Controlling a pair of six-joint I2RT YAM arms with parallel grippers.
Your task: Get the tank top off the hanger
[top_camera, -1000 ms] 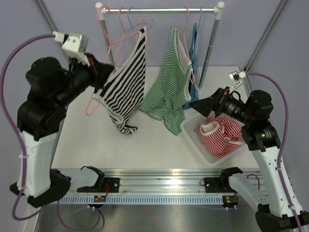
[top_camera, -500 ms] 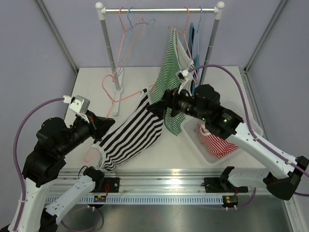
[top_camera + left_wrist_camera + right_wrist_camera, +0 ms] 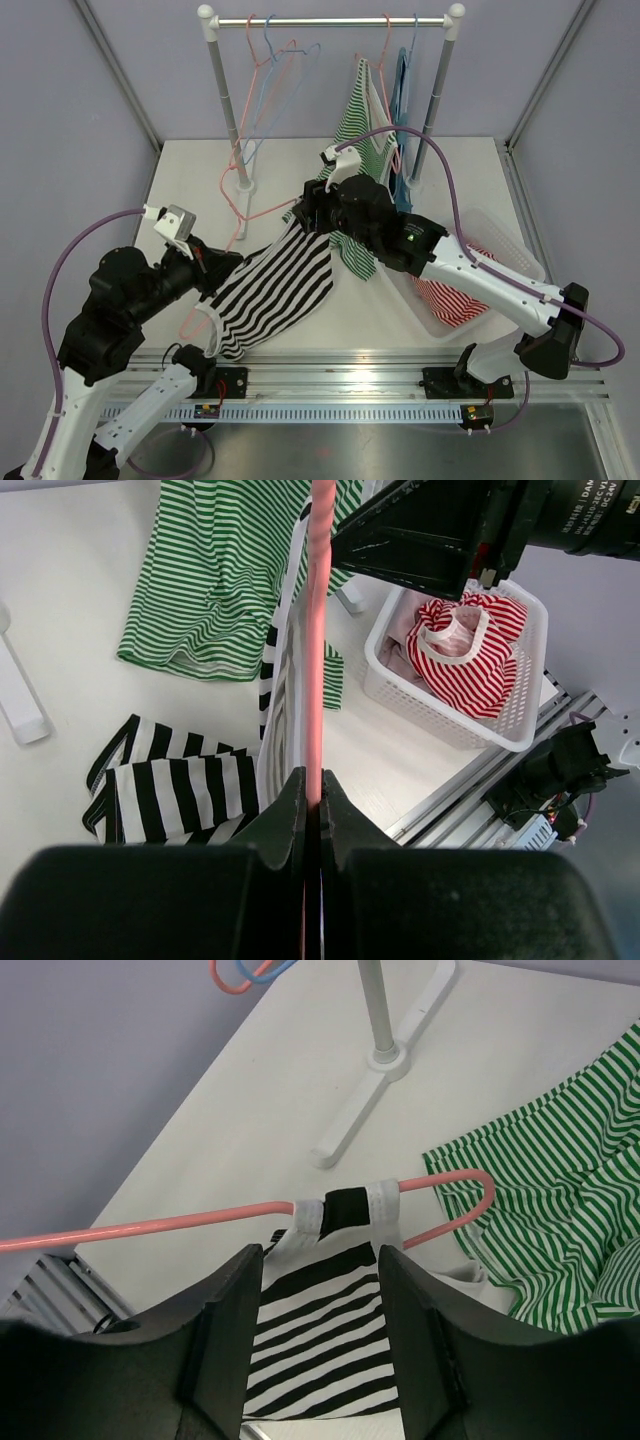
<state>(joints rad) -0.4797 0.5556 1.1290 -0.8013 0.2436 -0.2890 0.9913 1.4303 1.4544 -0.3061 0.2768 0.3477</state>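
Note:
A black-and-white striped tank top (image 3: 275,290) hangs on a pink hanger (image 3: 232,205) that is held low over the table. My left gripper (image 3: 222,262) is shut on the hanger's rod; the left wrist view shows the rod (image 3: 320,630) pinched between the jaws (image 3: 313,792). My right gripper (image 3: 302,212) is open. In the right wrist view its jaws (image 3: 320,1260) stand on either side of the top just below the strap (image 3: 345,1210), which loops over the hanger (image 3: 180,1225) near its bend. They do not touch the cloth.
A green striped tank top (image 3: 355,130) hangs from the clothes rack (image 3: 330,20) on the right, with spare hangers (image 3: 270,60) on the left. A white basket (image 3: 530,262) holding a red striped garment (image 3: 450,295) sits at the right. The rack's foot (image 3: 385,1060) lies ahead.
My left gripper took the hanger with the striped top off the rail and lowered it over the table. My right arm swung from the basket over to the top's strap.

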